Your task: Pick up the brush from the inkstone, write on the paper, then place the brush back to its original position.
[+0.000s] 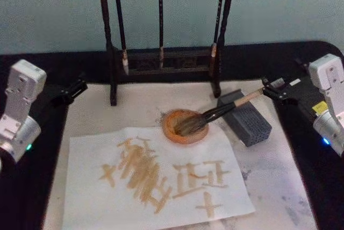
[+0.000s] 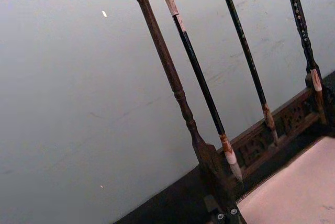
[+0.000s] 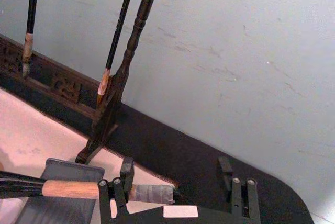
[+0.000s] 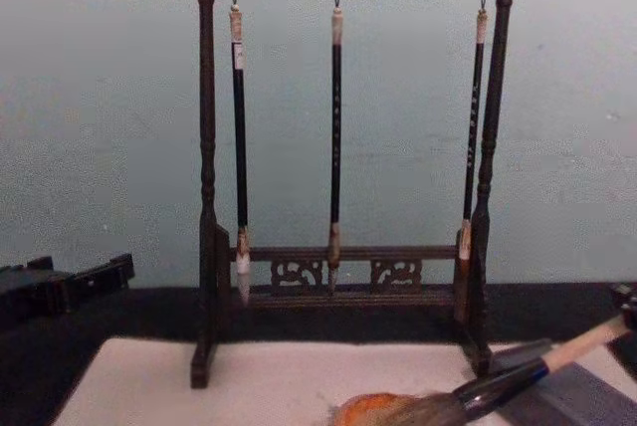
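Your head view shows the right gripper (image 3: 175, 170) spread wide around the taped end of the brush (image 3: 70, 189), bristles away in the orange dish (image 1: 172, 133), left gripper (image 1: 72, 90) parked far off.

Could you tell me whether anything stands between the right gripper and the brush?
Nothing visible does. The open right gripper sits right at the whitish end of the brush, whose handle rests on the grey block. The rack stands behind, off that line. The left gripper is parked far left.
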`<state>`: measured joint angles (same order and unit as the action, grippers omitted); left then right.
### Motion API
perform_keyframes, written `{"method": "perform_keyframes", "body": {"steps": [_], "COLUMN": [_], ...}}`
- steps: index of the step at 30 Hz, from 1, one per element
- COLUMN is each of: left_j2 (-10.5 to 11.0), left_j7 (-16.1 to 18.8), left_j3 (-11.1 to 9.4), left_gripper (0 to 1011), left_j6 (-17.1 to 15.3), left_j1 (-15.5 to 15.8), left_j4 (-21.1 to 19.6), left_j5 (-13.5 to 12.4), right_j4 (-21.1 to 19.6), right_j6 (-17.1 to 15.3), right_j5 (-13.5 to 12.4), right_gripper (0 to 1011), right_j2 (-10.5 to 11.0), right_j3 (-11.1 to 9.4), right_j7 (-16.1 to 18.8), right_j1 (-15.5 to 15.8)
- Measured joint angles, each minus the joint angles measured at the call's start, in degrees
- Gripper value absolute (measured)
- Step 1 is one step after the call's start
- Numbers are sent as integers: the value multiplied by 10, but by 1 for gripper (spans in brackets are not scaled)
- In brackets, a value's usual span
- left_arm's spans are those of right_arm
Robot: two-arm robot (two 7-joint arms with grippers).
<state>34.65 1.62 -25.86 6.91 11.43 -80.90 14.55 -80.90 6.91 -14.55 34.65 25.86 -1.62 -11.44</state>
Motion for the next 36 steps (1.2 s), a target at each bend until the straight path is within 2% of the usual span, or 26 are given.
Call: {"method": "perform_keyframes", "body": {"steps": [5,9,10,16,22,32,35,36], "left_j2": [0,0,0,0,0,0,0,0], "left_j7": [0,0,0,0,0,0,0,0], "left_j3": [0,0,0,0,0,0,0,0], "left_gripper": [1000,1002,1002,1002,1002,1002,1002,1002], "left_j6": [0,0,0,0,0,0,0,0], "left_j1": [0,0,0,0,0,0,0,0], "left_j4": [0,0,0,0,0,0,0,0], "left_j5": [0,0,0,0,0,0,0,0], "right_j4": [0,-5,-5,-39,-66,-83,-82,-79], "right_j6": [1,10,10,18,24,31,29,24], "right_j5": [-3,-34,-34,-74,-91,-171,-210,-235], "right_gripper": [1008,1008,1008,1008,1008,1008,1008,1008], "right_j2": [0,-1,-1,9,14,12,8,4], "right_j3": [-2,-17,-17,-41,-58,-95,-107,-113], "right_j7": [5,39,39,75,86,144,174,193], "right_j1": [1,15,15,54,87,135,144,148]}}
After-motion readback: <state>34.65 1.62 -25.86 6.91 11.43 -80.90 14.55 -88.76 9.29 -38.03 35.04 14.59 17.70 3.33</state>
